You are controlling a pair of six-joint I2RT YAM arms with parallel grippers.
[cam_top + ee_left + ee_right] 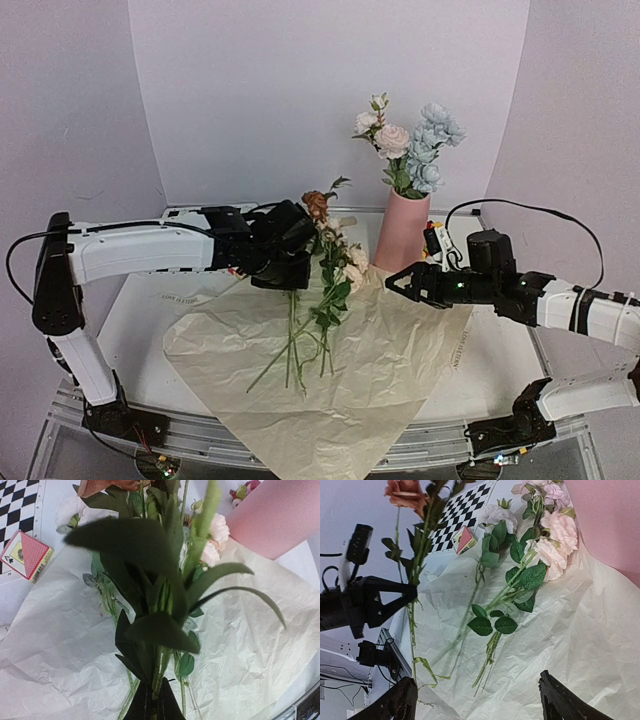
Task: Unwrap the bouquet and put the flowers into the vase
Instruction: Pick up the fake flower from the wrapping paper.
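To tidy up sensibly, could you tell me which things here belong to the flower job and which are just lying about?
Job: pink vase; blooms in it; rust-brown flower; loose pink roses; kraft paper.
Lying about: playing-card box; checkerboard.

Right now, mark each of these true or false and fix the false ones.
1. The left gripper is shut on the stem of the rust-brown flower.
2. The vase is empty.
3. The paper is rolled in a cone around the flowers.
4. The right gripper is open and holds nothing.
1. True. The left gripper is clamped on the stem of the rust-brown flower and holds it above the table.
2. False. Pale-blue, pink and white blooms stand in the vase.
3. False. The paper lies spread open, with loose flowers lying on it.
4. True. The right gripper hangs open over the paper, with nothing between its jaws.
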